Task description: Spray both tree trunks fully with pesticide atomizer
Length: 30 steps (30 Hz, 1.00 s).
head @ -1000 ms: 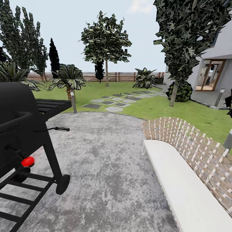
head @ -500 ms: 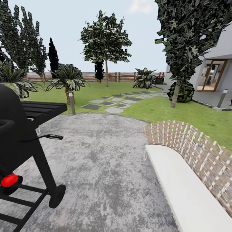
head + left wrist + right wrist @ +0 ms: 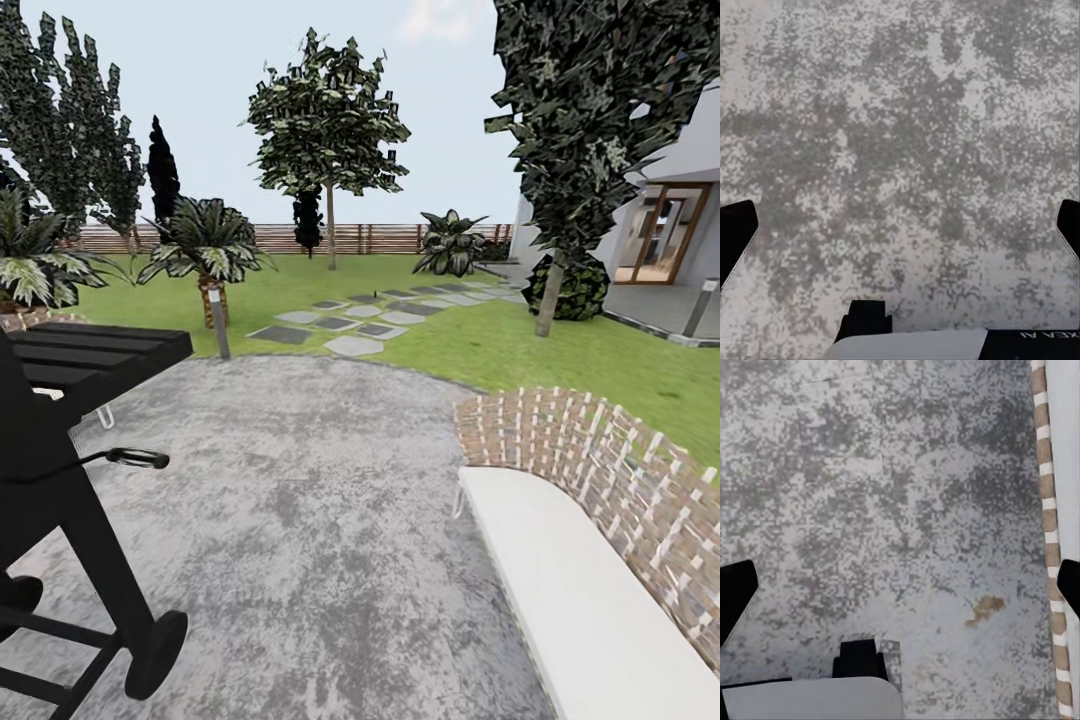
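The head view looks over a grey mottled patio (image 3: 320, 520) toward the garden (image 3: 400, 300). At the left edge stands a black grill (image 3: 60, 480) on wheels, with a slatted side shelf. At the right, a curved woven backrest (image 3: 600, 470) runs behind a long white bench (image 3: 580, 610) cushion. Beyond the patio, flat stepping stones (image 3: 350, 325) lie in the lawn, and a slim lamp post (image 3: 217, 322) stands at the patio edge, close to a short palm (image 3: 205, 245). One tree (image 3: 328, 125) with a thin straight trunk (image 3: 330, 228) stands far back near the brown fence (image 3: 370, 238). A second tree (image 3: 590, 110) stands nearer at the right, its trunk (image 3: 548, 295) beside a round dark shrub (image 3: 575, 285) and in front of the house (image 3: 670, 230). The atomizer cannot be made out; a tiny dark thing lies on the far stones, too small to tell. In the left wrist view, the left claw (image 3: 900, 232) hangs above the patio floor with its two black fingers (image 3: 735, 232) wide apart at the picture edges, and nothing is between them. In the right wrist view, the right claw (image 3: 900, 592) is also spread wide and holds nothing; the bench's woven edge (image 3: 1048, 525) and a small brown stain (image 3: 984, 607) show on the ground below it.
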Available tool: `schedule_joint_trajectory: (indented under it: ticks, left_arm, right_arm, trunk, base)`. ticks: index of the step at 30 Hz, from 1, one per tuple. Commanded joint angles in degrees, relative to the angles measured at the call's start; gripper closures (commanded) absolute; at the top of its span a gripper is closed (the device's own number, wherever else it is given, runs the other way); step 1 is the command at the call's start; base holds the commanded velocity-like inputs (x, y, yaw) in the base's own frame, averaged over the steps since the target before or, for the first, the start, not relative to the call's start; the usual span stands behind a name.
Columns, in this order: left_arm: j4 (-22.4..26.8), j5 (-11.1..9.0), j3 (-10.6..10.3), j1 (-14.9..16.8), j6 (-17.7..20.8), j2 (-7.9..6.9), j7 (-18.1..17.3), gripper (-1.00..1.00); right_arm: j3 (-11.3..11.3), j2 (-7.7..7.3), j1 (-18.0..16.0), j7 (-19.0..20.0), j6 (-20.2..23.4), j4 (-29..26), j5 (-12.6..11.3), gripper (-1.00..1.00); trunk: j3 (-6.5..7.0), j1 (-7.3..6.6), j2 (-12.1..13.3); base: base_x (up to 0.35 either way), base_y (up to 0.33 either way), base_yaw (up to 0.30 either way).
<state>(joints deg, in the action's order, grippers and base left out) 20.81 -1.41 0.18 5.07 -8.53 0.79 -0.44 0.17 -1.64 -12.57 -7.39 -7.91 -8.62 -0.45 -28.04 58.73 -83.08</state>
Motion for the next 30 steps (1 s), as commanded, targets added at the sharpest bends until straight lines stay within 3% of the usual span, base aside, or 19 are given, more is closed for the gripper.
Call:
schedule_joint_trajectory:
  ticks: [1,30]
  left_arm:
    - [0.00,0.00,0.00,0.01,0.00,0.00,0.00,-1.00]
    - [-0.06,0.00,0.00,0.00,-0.01,0.00,0.00,-1.00]
  right_arm:
    - [0.00,-0.01,0.00,0.00,0.00,0.00,0.00,-1.00]
    - [-0.02,0.79,0.00,0.00,0.00,0.09,0.01,-1.00]
  trunk:
    - [-0.01,0.00,0.00]
    - [-0.97,0.00,0.00]
  base:
    - [0.350,0.000,0.000]
    - [0.350,0.000,0.000]
